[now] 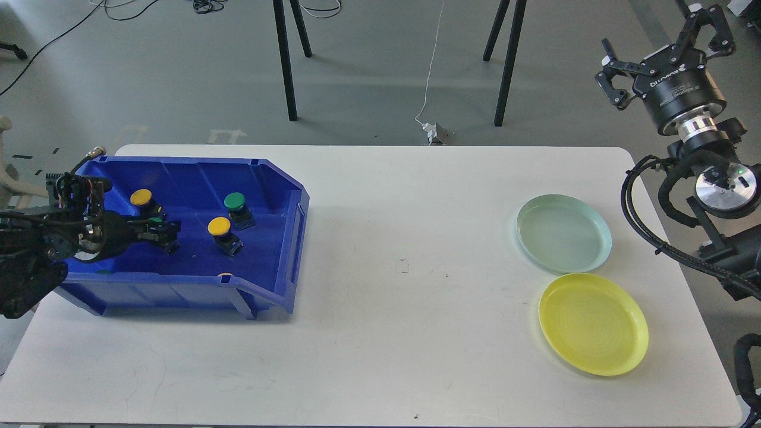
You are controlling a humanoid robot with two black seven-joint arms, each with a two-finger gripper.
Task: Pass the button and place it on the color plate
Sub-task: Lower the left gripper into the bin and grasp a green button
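A blue bin [279,178] at the table's left holds several buttons: a yellow one [141,197] at the back left, a green one [235,202] and a yellow one [219,226] in the middle. My left gripper [165,233] is low inside the bin, around a green-capped button [156,222]; its dark fingers cannot be told apart. My right gripper [663,52] is open and empty, raised high off the table's far right corner. A pale green plate [563,233] and a yellow plate [593,324] lie on the right of the table.
Another button cap [225,275] peeks over the bin's front rim. The white table [404,267] lies bare between the bin and the plates. Stand legs [285,65] and a cable are on the floor behind the table.
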